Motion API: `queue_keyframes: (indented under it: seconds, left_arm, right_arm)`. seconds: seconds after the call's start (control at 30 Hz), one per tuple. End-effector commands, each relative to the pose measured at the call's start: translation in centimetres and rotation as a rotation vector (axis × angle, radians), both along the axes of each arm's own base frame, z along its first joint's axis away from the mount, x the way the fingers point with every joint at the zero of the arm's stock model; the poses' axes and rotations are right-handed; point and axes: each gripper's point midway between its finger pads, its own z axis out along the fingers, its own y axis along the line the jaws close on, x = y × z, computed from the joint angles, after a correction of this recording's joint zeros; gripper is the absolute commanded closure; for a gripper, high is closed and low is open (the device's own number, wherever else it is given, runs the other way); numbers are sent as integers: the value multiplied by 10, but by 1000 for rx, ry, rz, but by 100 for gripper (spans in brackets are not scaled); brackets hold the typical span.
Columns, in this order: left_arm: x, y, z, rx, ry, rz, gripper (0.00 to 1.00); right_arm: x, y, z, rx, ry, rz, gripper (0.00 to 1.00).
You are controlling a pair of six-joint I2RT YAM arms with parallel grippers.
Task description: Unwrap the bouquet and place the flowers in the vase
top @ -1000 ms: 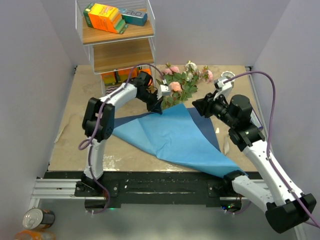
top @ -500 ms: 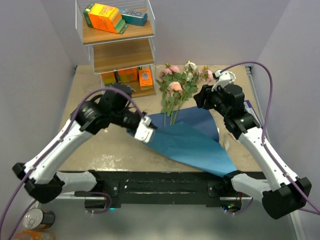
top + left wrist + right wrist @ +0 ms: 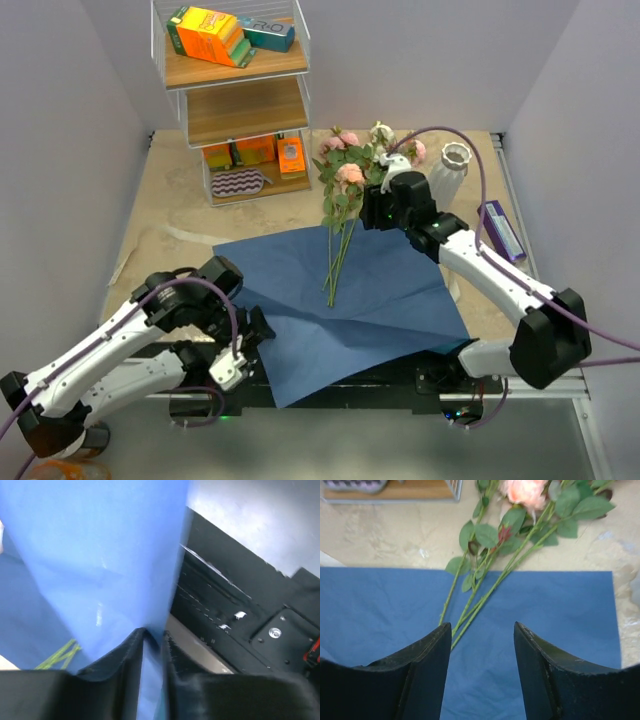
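Note:
The bouquet lies unwrapped. Its blue paper (image 3: 380,290) is spread flat on the table. The flowers (image 3: 350,170) rest across it, blooms at the far side and green stems (image 3: 480,600) running onto the sheet. The white ribbed vase (image 3: 452,168) stands upright at the back right. My left gripper (image 3: 255,328) is at the table's near edge. Its jaws (image 3: 154,632) are slightly parted, with the paper's near edge between them. My right gripper (image 3: 482,625) hovers open above the paper's far edge, holding nothing. In the top view it (image 3: 368,212) sits beside the leaves.
A wire-and-wood shelf (image 3: 240,100) with boxes stands at the back left. A purple box (image 3: 498,230) lies near the right edge, close to the vase. The black base rail (image 3: 240,610) runs along the near edge, under the overhanging paper.
My left arm swept back to the near edge, dragging the paper open and flat, and its jaws have parted a little. The right gripper moved left over the stems and opened wider.

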Motion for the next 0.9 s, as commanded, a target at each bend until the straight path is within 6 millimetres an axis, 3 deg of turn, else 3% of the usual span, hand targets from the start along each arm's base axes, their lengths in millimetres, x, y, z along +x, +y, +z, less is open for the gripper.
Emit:
queue_keyframes:
  seconds: [0.0,0.13,0.17,0.2,0.4,0.43,0.5,0.53,0.67,0.87]
  left_arm:
    - [7,17,-24,-3,-268,-175,14]
    - [25,14,-25,-32,-380,-116,9]
    - [28,15,-23,-33,-400,-109,1]
    - [31,15,-19,-34,-419,-98,0]
    - [60,-10,58,-216,-397,202,0]
    - [62,-12,78,-252,-396,230,1]
    - [59,-12,83,-222,-338,241,0]
    - [53,-7,87,-198,-311,238,0]
    - [27,11,70,-88,-234,157,0]
    - [24,30,68,-111,-340,171,0]
  right_arm:
    - [9,5,-9,-43,3,-73,42]
    - [14,7,-28,-53,45,-100,42]
    - [15,10,-30,-47,52,-107,43]
    - [17,14,-40,-58,73,-101,43]
    - [30,31,-65,-99,112,-115,45]
    - [32,32,-77,-123,132,-122,46]
    - [39,35,-81,-138,124,-151,47]
    - [41,35,-94,-153,144,-173,49]
    - [55,33,-110,-167,144,-247,57]
    - [66,36,-124,-161,140,-279,66]
